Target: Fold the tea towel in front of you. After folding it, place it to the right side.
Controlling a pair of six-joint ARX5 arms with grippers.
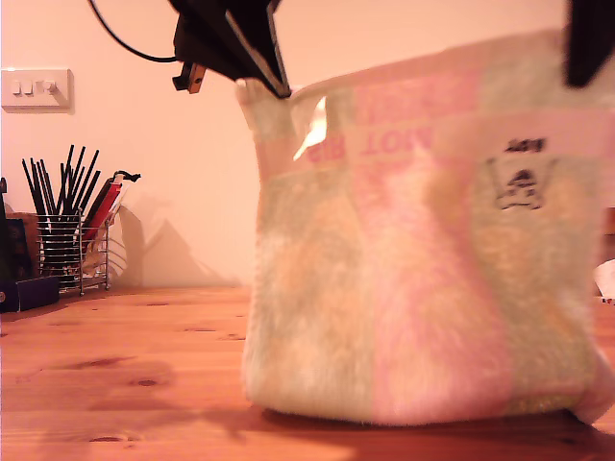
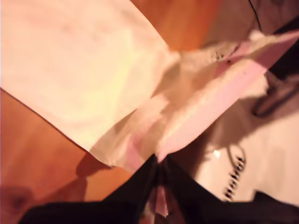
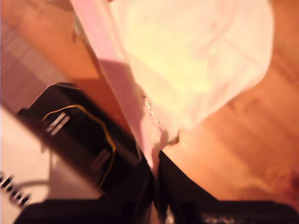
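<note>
My first gripper (image 2: 159,163) has its fingers clenched on a pink-edged corner of the tea towel (image 1: 423,250), with a little of the cloth showing between them, and my second gripper (image 3: 156,158) pinches another part of the same upper edge in the same way. From these two grips the tea towel hangs down like a curtain, and in the exterior view its lower edge rests on the desk (image 1: 125,384) or is just above it; I cannot tell which. The cloth looks soft and light, a terry fabric that sags between the corners and will not keep any shape by itself, so I judge it must be held by the corners or the hem, with the edge kept stretched, otherwise it will bunch. It is not fragile and not slippery, but a thin pinch could slide off. On the exterior view's left, well apart from the cloth, a wire holder with pens (image 1: 62,235) stands on the desk.
</note>
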